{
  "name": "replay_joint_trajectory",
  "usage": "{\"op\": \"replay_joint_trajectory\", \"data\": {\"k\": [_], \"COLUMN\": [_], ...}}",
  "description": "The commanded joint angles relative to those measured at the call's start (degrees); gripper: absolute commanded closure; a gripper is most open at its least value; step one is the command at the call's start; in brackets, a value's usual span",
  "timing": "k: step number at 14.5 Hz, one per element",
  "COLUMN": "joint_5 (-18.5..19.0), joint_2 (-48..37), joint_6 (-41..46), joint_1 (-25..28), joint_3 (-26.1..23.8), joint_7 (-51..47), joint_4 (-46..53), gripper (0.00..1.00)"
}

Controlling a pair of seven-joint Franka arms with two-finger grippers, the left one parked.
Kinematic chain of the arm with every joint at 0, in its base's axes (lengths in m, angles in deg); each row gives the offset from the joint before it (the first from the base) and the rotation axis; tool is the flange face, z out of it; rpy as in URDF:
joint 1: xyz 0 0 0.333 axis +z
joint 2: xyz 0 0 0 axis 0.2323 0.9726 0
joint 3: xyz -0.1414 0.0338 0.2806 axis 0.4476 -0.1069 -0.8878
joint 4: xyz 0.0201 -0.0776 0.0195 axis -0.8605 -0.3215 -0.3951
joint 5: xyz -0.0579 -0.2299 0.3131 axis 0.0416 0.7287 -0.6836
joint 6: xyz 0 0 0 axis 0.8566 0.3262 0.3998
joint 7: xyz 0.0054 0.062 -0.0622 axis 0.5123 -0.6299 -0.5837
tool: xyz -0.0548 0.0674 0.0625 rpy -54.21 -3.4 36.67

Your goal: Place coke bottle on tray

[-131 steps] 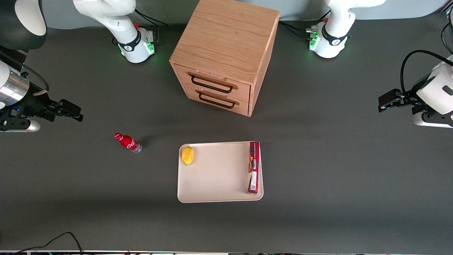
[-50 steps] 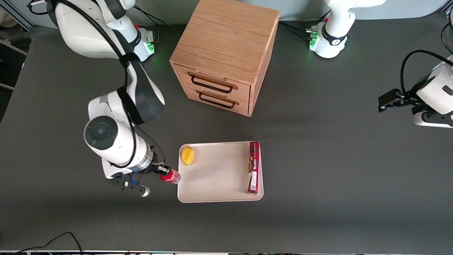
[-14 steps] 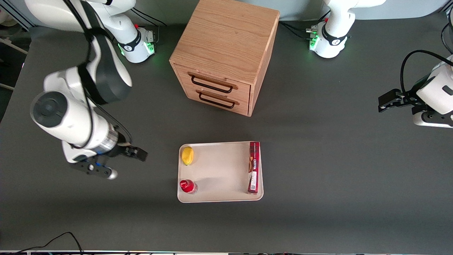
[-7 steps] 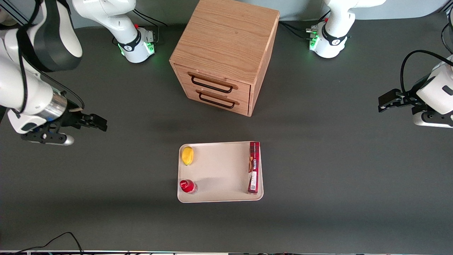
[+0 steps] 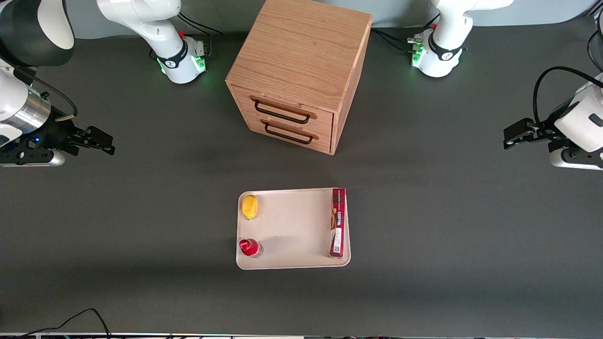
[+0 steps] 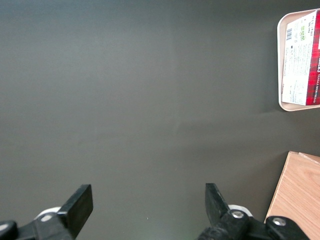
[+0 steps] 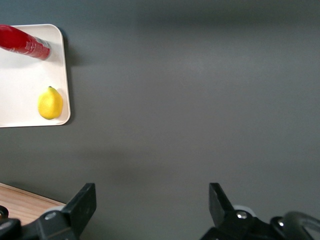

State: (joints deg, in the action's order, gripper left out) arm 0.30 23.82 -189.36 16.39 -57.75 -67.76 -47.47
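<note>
Gripper (image 5: 104, 143): raised over bare table (image 5: 141, 212) at the working arm's end; fingers (image 7: 82, 205) spread wide, nothing held.

Tray (image 5: 292, 226): flat on table, well apart from gripper toward the table's middle, nearer the front camera than gripper.

Coke bottle (image 5: 249, 247): upright on tray, in the corner closest to the front camera on the gripper's side; red cap up; well apart from gripper, untouched.

Lemon (image 5: 249, 207): on tray, in the corner closest to gripper; apart from coke bottle.

Long red box (image 5: 338, 222): on tray, along the edge farthest from gripper.

Wooden drawer cabinet (image 5: 297, 70): on table, farther from the front camera than tray; both drawers shut.
</note>
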Motion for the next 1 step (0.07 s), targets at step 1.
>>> {"op": "replay_joint_trajectory", "data": {"k": [1], "joint_5": [-0.83], "joint_2": [-1.7], "joint_6": [-0.02], "joint_1": [-0.67], "joint_3": [-1.67], "joint_7": [-0.97], "joint_4": [-1.37], "gripper": [0.0]}}
